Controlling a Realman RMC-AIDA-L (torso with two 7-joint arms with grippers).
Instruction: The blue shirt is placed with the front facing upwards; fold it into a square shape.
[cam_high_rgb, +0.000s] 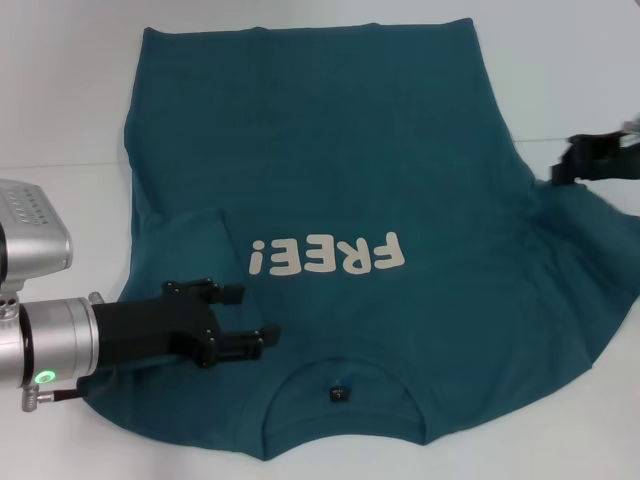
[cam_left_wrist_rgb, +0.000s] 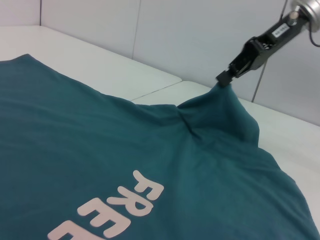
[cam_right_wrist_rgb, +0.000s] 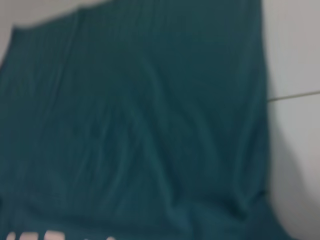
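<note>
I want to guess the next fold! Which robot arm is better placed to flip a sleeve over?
Probably the right. The right gripper already pinches the blue shirt at its sleeve, lifting it. The left gripper only hovers open above the shirt's other side.

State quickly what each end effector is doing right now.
Left end effector: open, over the shirt near the collar.
Right end effector: closed on the shirt's sleeve, lifting it.
</note>
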